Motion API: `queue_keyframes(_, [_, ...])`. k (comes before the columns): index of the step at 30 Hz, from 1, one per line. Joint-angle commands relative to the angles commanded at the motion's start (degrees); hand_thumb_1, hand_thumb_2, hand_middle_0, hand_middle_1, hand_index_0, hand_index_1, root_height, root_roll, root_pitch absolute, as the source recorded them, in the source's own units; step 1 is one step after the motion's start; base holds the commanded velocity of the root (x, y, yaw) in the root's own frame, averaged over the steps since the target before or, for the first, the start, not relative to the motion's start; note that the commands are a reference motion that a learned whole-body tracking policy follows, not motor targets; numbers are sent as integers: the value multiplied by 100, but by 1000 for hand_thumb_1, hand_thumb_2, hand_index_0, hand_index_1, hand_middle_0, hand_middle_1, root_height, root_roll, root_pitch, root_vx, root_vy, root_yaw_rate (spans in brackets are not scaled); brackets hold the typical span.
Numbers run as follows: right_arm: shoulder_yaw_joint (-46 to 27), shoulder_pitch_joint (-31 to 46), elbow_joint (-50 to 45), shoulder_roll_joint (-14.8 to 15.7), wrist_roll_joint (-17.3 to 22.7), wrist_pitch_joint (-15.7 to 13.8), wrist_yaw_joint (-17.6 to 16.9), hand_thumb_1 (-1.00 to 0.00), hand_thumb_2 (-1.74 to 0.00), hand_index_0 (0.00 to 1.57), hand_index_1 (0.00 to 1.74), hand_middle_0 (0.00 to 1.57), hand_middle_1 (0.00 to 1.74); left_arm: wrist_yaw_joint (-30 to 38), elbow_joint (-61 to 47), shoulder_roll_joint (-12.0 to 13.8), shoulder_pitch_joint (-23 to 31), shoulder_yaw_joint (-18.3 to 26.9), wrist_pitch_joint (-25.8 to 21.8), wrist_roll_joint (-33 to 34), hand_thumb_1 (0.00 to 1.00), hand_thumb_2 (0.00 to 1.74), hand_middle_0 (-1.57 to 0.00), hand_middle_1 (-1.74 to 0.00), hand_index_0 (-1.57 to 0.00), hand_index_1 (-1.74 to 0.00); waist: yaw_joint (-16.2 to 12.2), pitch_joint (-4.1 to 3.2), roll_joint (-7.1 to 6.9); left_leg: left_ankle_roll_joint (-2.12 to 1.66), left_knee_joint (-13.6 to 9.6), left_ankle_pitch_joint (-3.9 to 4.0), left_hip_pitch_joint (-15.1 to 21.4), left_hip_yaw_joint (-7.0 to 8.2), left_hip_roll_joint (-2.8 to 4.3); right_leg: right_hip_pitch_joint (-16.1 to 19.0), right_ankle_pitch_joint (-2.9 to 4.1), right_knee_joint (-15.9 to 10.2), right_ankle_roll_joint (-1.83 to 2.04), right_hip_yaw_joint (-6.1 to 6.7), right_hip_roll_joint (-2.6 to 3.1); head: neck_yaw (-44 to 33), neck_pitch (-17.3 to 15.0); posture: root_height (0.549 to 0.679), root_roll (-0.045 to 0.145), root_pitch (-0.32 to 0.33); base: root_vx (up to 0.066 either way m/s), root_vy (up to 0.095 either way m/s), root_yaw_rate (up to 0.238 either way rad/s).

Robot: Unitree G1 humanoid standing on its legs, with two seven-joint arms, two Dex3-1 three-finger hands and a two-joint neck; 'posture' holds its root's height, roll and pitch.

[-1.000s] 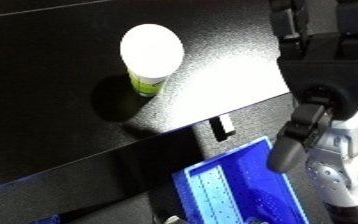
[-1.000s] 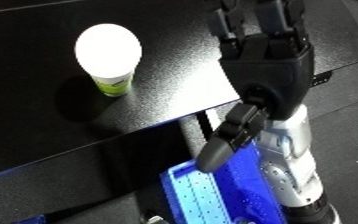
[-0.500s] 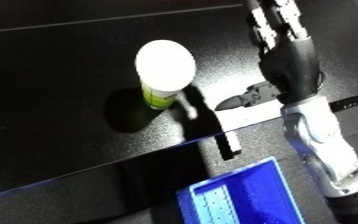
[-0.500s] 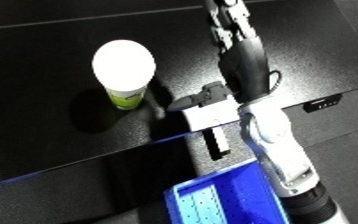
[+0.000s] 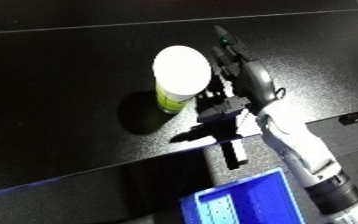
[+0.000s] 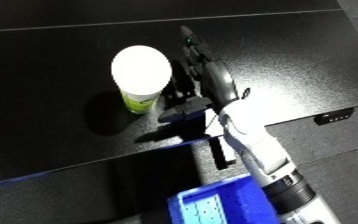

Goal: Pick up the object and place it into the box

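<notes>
**A:** Cup (image 5: 181, 75) first, from the left eye view — where does it stand?

**B:** Upright on the black counter (image 5: 60, 100), white lid up, green band low on its side, just to the left of the right robot hand (image 5: 239, 82). The fingers run straight along the cup's side and the thumb reaches in low toward its base. I'd call it released: nothing curls round the cup yet, and I can't tell whether anything touches it.

**A:** So the task has hardly begun?

**B:** By my reading, yes. The approach is made, but grasping, lifting and carrying to the blue bin (image 5: 242, 202) are all left. The bin sits below the counter's near edge, behind the robot hand and under its forearm.

**A:** And the right eye view?

**B:** Same layout. The robot hand (image 6: 204, 75) is at the cup's (image 6: 141, 70) right, with bare counter (image 6: 51, 75) beyond the cup and ahead of the fingers. The counter edge (image 6: 95, 167) lies between cup and bin (image 6: 215, 202), so the cup probably has to come up and back over that lip. The left robot hand shows nowhere.
</notes>
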Motion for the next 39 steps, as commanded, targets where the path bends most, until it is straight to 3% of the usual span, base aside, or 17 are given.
queue_keyframes(8, [306, -336, 83, 239, 133, 142, 142, 0, 0, 0, 0, 0, 0, 84, -43, -36, -74, -81, 85, -21, 0, 0, 0, 0, 0, 0, 82, 16, 20, -25, -78, 60, 5, -20, -27, 1, 30, -54, 5, -27, -18, 198, -19, 631, 62, -34, -4, -2, 42])
queue_keyframes(17, [431, -487, -274, 470, 158, 197, 283, -450, -783, 706, 783, 706, 783, 118, -73, -69, -77, -110, 145, -8, 0, 0, 0, 0, 0, 0, 115, 5, 28, -64, -191, 127, 36, -14, -34, 17, 66, -139, 25, -30, -19, 322, 56, 633, 66, -30, -3, 2, 23])
queue_keyframes(22, [435, -449, -374, 501, 125, 316, 236, -700, -1218, 1099, 1218, 1099, 1218, 124, -82, -94, -101, -130, 116, 50, 0, 0, 0, 0, 0, 0, 101, -10, 18, -62, -176, 118, 37, 2, -20, 8, 61, -128, 20, -26, -20, 340, 131, 633, 68, -29, -14, 0, 13])
queue_keyframes(27, [325, -353, -377, 382, 237, 285, 126, -700, -1218, 1099, 1218, 1099, 1218, 133, -58, -103, -76, -122, 127, 131, 0, 0, 0, 0, 0, 0, 54, -24, 2, -39, -64, 39, 17, 22, -6, -12, 42, -80, 5, -5, -10, 459, 97, 632, 68, -29, -17, 1, -43])
queue_keyframes(32, [99, -119, -558, 221, 157, 161, 160, -700, -1218, 1099, 1218, 1099, 1218, 28, 33, -118, -43, -70, 31, 152, 0, 0, 0, 0, 0, 0, -67, -30, -9, -29, -9, -15, 15, 89, 29, -37, 58, -83, 23, 63, 9, 334, 231, 632, 68, -28, -4, 31, -105])
queue_keyframes(39, [-444, 585, -1325, -57, -101, -194, 58, -700, -1218, 1099, 1218, 1099, 1218, 3, 33, -106, 23, 104, -21, 102, 0, 0, 0, 0, 0, 0, -336, -31, -64, -8, 85, -128, 10, 207, 95, -109, 80, -76, 63, 185, 104, 367, 267, 631, 63, -22, -11, 30, -142])
